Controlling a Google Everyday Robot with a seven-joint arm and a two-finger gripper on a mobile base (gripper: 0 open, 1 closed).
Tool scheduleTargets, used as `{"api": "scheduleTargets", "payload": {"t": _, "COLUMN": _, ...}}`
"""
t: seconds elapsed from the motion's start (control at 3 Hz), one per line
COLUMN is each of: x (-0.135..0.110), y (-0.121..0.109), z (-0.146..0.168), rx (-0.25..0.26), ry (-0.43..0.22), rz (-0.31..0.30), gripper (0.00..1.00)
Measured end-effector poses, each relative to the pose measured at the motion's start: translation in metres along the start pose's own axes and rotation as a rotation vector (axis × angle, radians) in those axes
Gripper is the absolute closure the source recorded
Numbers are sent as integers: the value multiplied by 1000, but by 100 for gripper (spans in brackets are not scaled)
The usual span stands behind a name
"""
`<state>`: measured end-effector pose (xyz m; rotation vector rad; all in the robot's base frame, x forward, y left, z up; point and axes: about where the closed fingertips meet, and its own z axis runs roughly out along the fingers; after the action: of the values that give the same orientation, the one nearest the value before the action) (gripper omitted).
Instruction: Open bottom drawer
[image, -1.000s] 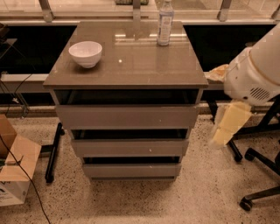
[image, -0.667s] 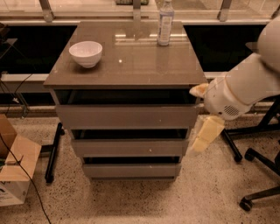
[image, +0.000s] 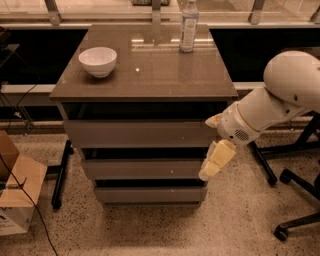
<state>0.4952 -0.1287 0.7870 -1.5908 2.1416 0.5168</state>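
Gripper (image: 216, 161) swings in leftward, now beside middle drawer (image: 142, 169), right edge; grip fully open. Bottom drawer (image: 150, 194) shut, just below. Careful: stay this high and you snag middle panel instead.

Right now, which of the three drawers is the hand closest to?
The middle drawer: the hand hangs at its right end. The bottom drawer lies lower, the top drawer higher.

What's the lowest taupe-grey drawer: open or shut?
Shut: the lowest taupe-grey drawer shows only its front, no inside. The cream end effector hangs at the right end of the middle drawer.
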Motion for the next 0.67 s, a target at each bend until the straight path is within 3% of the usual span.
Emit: {"api": "scheduleTargets", "payload": {"t": 0.67, "x": 22, "y": 1, "z": 65, "rx": -12, "ry": -2, "rz": 8, "gripper": 0}}
